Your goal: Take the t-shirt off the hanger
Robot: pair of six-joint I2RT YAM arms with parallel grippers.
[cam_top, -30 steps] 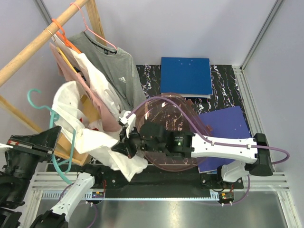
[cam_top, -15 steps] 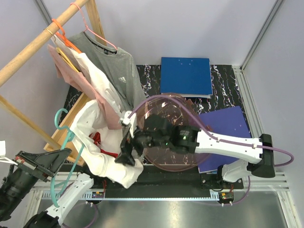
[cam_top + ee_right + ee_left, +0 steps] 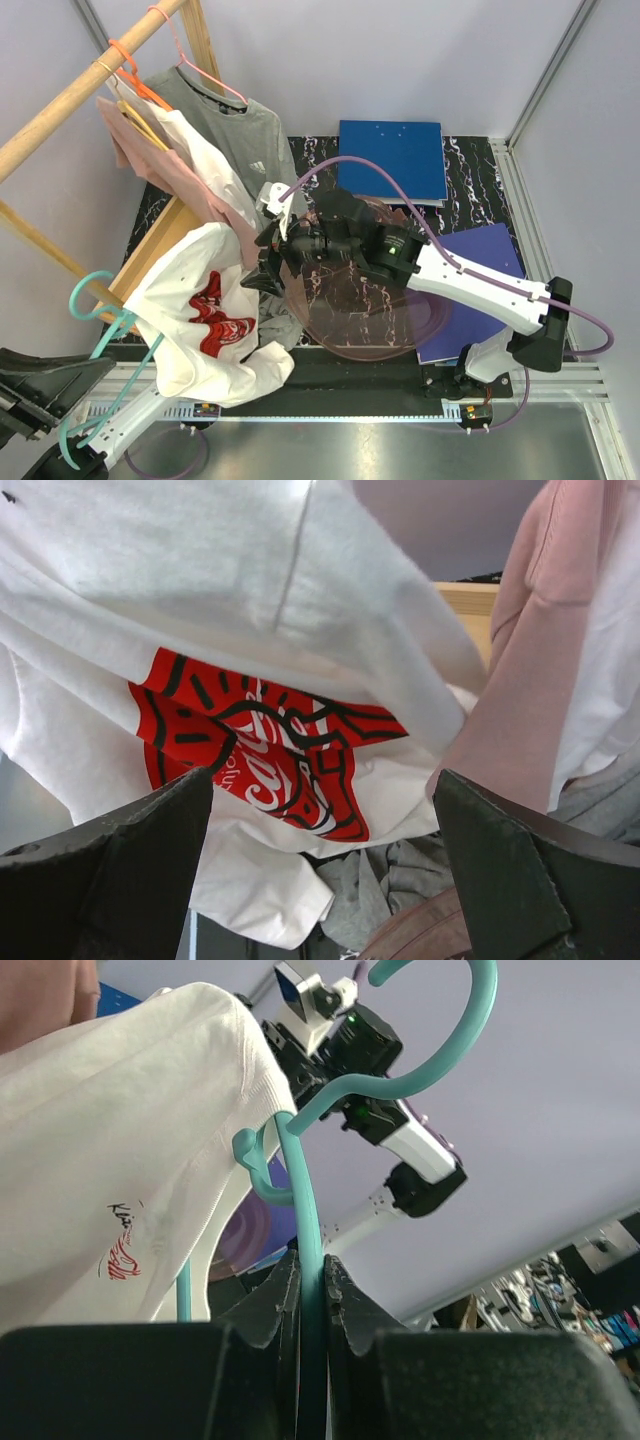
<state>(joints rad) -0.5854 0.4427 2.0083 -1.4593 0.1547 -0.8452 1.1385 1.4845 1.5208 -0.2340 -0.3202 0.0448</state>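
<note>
The white t-shirt (image 3: 205,320) with a red print hangs over the teal hanger (image 3: 96,303) at the near left of the top view. My left gripper (image 3: 98,368) is shut on the hanger's stem, low at the left edge. In the left wrist view the teal hanger (image 3: 305,1195) runs up between the pressed jaws of the left gripper (image 3: 312,1272), with the t-shirt (image 3: 110,1150) draped to its left. My right gripper (image 3: 264,264) is open beside the shirt's far right edge. The right wrist view shows the right gripper (image 3: 320,855) holding nothing, the t-shirt (image 3: 250,630) hanging just beyond its jaws.
A wooden rack pole (image 3: 75,95) at the far left carries a grey t-shirt (image 3: 245,145), a pink garment (image 3: 190,190) and a white one on other hangers. A clear pink bowl (image 3: 370,300) sits under the right arm. Blue boards (image 3: 392,160) lie behind, and a grey cloth (image 3: 420,890) lies below the shirt.
My right gripper has opened, let go of the t-shirt and drawn back toward the rack. The left arm pulled the hanger toward the near left, and the shirt now hangs spread out with its print showing.
</note>
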